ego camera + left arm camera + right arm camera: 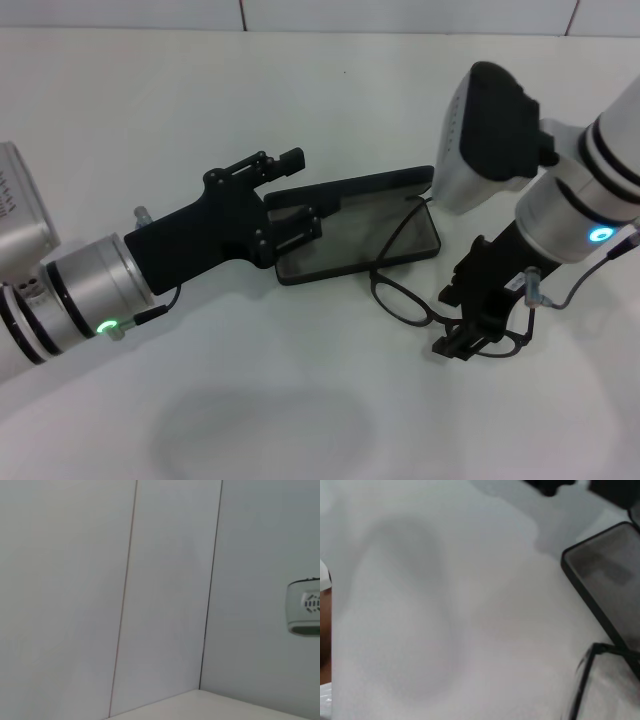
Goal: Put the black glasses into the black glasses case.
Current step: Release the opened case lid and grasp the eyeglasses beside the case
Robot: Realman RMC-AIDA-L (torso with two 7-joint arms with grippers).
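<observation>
The black glasses case lies open in the middle of the white table, grey lining up, with its lid raised behind. My left gripper is at the case's left end, its fingers apart with the lid's end between them. The black glasses lie on the table to the right of the case in front, and one temple arm reaches up over the case. My right gripper is part open low over the glasses' right half. The right wrist view shows a case corner and a piece of the glasses' frame.
The white table runs back to a tiled wall. The left wrist view shows only wall panels, a strip of the table and the right arm's white housing.
</observation>
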